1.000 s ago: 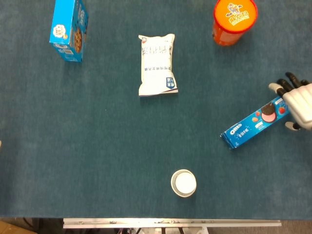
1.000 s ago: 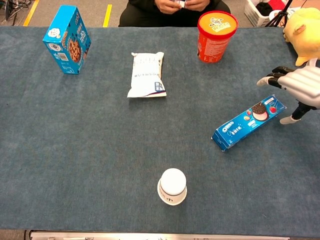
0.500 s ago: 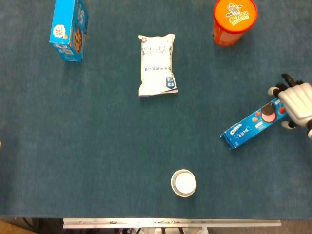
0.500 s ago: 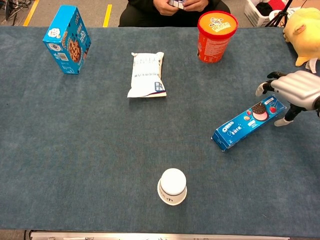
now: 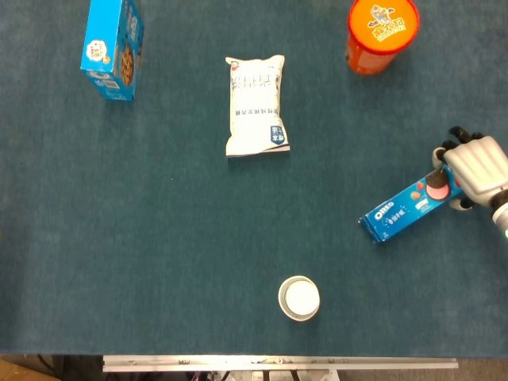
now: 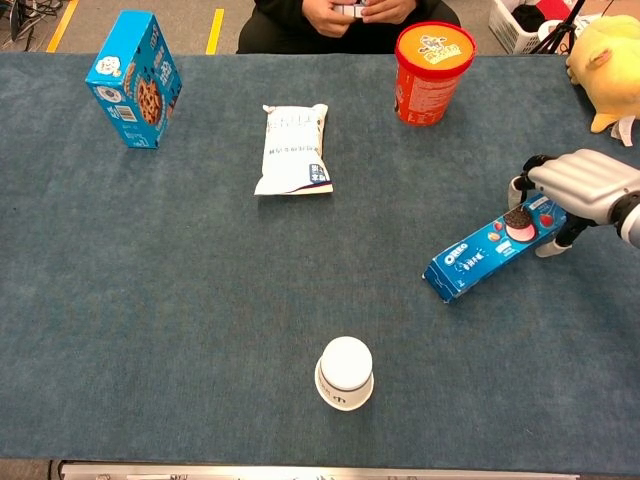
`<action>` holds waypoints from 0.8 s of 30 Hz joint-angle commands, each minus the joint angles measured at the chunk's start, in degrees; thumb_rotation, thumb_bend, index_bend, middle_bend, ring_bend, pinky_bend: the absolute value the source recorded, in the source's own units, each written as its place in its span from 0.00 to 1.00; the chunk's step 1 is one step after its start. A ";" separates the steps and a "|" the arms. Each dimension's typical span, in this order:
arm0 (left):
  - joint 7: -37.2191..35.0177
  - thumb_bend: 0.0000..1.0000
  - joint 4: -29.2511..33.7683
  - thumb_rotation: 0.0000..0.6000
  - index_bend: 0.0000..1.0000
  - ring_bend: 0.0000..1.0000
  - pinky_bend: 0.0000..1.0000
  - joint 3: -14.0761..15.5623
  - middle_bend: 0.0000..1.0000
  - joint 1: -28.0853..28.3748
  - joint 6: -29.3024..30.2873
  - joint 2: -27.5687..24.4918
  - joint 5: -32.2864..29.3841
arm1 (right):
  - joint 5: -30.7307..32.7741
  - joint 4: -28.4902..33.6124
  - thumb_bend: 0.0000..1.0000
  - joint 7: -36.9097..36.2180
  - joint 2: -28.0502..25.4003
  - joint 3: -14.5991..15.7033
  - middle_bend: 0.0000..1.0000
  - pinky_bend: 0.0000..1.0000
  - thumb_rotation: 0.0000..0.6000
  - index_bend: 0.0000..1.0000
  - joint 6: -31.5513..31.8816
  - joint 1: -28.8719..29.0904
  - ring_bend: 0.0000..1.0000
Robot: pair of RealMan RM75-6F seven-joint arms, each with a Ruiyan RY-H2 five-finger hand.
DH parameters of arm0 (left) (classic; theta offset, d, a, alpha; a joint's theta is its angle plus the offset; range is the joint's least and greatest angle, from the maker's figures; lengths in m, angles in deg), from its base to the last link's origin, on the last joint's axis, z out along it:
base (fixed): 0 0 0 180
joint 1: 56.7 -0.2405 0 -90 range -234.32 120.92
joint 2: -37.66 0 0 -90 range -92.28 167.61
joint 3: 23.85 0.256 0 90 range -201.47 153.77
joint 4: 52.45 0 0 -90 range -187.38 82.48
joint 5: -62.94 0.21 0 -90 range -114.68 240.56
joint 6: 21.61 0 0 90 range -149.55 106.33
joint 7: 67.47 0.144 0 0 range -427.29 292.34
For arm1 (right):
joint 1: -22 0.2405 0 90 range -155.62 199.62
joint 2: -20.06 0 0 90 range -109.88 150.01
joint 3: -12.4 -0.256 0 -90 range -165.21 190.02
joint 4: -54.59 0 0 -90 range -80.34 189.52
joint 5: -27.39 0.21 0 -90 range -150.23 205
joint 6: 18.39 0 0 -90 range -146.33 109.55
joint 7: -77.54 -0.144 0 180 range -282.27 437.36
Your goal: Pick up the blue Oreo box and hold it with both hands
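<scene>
In the head view, the long blue cardboard Oreo box (image 5: pixel 407 208) lay flat on the dark teal table cloth (image 5: pixel 159 238) at the right of the frame, slanting from lower left up to upper right. The white right hand (image 5: pixel 470 168) sat over the box's upper right end at the right edge of the frame, its pale-tipped dark fingers (image 5: pixel 444 155) curled down around that end. Whether they actually gripped the box could not be told from above. In the upper middle lay a white plastic snack bag (image 5: pixel 255 104). An orange round tub (image 5: pixel 381 33) stood at the upper right, and an upright light-blue biscuit carton (image 5: pixel 112 48) at the upper left. A white paper cup (image 5: pixel 299 298) stood at the lower middle. The left hand did not show.

In the chest view, the Oreo box (image 6: pixel 490 254) lay at the right of the frame, well apart from the cup (image 6: pixel 345 372) at lower centre. The right hand (image 6: pixel 578 191) arched over the box's far right end, fingers (image 6: pixel 528 178) on one side and the thumb on the other, both against the box. The box rested on the cloth (image 6: pixel 200 300). The snack bag (image 6: pixel 293 148), the orange tub (image 6: pixel 432 72) and the light-blue carton (image 6: pixel 136 79) stood along the upper part. A yellow plush toy (image 6: pixel 606 60) sat at the top right corner.
</scene>
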 commanded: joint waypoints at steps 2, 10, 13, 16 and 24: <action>-0.28 0.19 0.03 1.00 0.56 0.36 0.50 -0.18 0.56 -0.11 0.25 0.01 -0.11 | -0.83 -0.42 0.00 -0.95 0.52 0.14 0.45 0.31 1.00 0.49 0.74 0.03 0.18; -0.25 0.19 0.07 1.00 0.56 0.36 0.50 -0.18 0.56 -0.22 0.28 -0.04 -0.11 | -3.28 -1.12 0.00 -4.01 1.01 0.18 0.57 0.32 1.00 0.59 2.76 -0.39 0.29; -0.17 0.19 0.17 1.00 0.56 0.36 0.50 -0.19 0.56 -0.18 0.32 -0.07 0.05 | -4.88 -1.09 0.00 -5.72 0.77 0.13 0.60 0.34 1.00 0.62 4.10 -0.75 0.34; -0.59 0.19 0.40 1.00 0.56 0.36 0.50 -0.31 0.56 -0.13 0.56 -0.06 0.40 | -6.19 -0.51 0.00 -7.74 0.17 -0.06 0.61 0.35 1.00 0.63 5.23 -1.11 0.37; -2.18 0.19 0.28 1.00 0.56 0.36 0.50 -0.62 0.55 0.40 0.98 0.26 1.93 | -7.64 0.82 0.00 -12.15 -1.18 -1.79 0.62 0.36 1.00 0.64 7.39 -1.30 0.39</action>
